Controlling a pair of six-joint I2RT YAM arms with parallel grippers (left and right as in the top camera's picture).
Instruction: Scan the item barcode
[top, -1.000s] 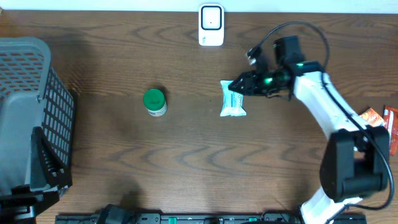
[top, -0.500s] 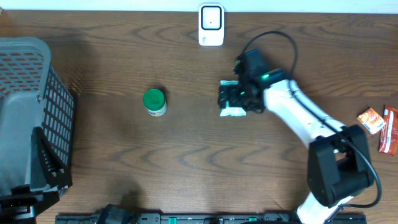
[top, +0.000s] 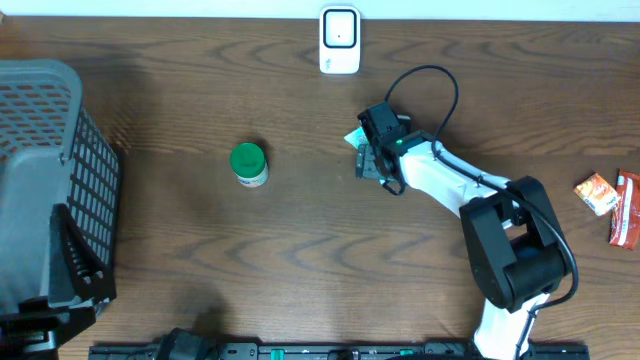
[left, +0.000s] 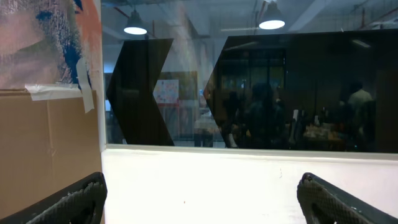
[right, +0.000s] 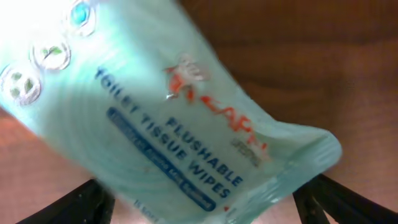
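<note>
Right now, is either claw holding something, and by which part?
Left claw: nothing. Right claw straddles the wipes pack; a grip cannot be told.

An indoor lab-like workspace is indicated: a glass partition (left: 249, 93) is seen, ceiling lamps (left: 135, 28) showing in its upper part, a taped cardboard box (left: 43, 143) left of it.

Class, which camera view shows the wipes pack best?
Right wrist: the wipes pack fills the frame, label readable. Overhead shows only a sliver of it under the right hand. Left wrist shows none of it.
</note>
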